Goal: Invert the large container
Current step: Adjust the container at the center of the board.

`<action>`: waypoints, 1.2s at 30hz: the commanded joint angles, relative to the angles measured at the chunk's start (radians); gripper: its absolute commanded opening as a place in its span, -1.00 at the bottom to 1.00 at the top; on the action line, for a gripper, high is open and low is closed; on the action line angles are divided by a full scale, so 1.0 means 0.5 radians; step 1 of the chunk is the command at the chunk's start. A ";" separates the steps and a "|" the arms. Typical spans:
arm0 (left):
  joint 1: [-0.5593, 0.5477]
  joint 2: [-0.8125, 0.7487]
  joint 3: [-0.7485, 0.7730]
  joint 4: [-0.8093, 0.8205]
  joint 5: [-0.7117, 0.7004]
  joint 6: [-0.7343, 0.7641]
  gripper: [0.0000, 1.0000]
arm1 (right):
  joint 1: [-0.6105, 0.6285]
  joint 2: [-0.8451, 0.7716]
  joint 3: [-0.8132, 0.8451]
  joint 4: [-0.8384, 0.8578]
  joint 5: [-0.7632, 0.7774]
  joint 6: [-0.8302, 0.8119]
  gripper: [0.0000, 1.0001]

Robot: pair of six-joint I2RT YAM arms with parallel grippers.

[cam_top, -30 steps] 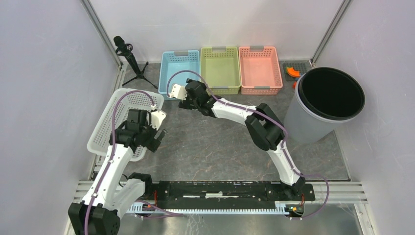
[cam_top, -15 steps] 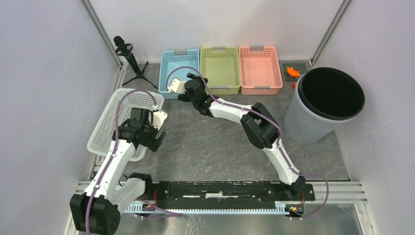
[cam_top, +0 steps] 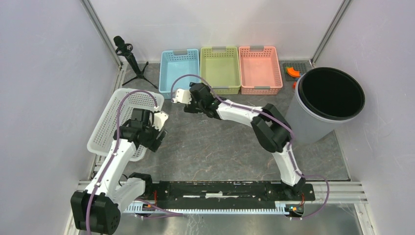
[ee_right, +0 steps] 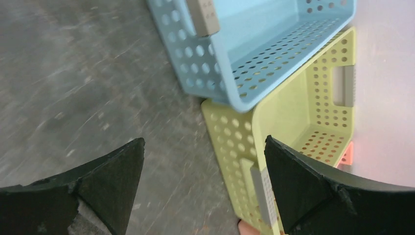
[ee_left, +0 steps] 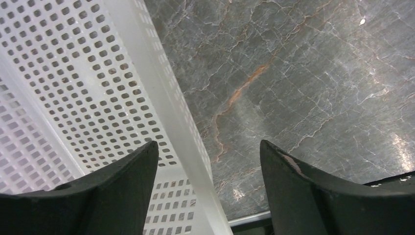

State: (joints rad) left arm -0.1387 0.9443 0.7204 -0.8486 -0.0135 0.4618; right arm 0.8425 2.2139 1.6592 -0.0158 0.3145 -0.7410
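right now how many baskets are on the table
4: white basket at the left edge; blue basket, green basket and pink basket in a row along the back wall.

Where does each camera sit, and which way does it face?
Top: above, behind the bases, facing down on the table; left arm and right arm show.
Left wrist: facing down at the white basket rim; its fingers show.
Right wrist: facing the blue basket and green basket; its fingers show.
Shared: top and left wrist both see the white basket.

Overhead camera looks down; wrist cameras hover near table (ee_left: 293, 73).
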 commanded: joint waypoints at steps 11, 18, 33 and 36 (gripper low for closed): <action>-0.019 0.045 -0.047 0.081 -0.051 -0.020 -0.08 | 0.002 -1.475 -0.845 -0.398 -0.552 0.297 0.96; -0.026 -0.090 -0.058 -0.042 -0.166 -0.036 -0.23 | 0.002 -2.023 -1.146 -0.418 -0.687 0.309 0.96; -0.027 -0.435 0.243 -0.521 -0.060 0.064 -0.96 | -0.021 -2.509 -1.545 -0.354 -0.814 0.069 0.96; -0.027 -0.487 0.355 -0.663 -0.028 0.093 -0.95 | -0.025 -2.555 -1.597 -0.350 -0.842 0.021 0.96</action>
State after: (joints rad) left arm -0.1528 0.7403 0.7967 -1.0828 -0.0643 0.4633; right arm 0.8356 0.9794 0.8852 -0.2424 -0.0719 -0.6834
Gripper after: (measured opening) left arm 0.223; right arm 0.979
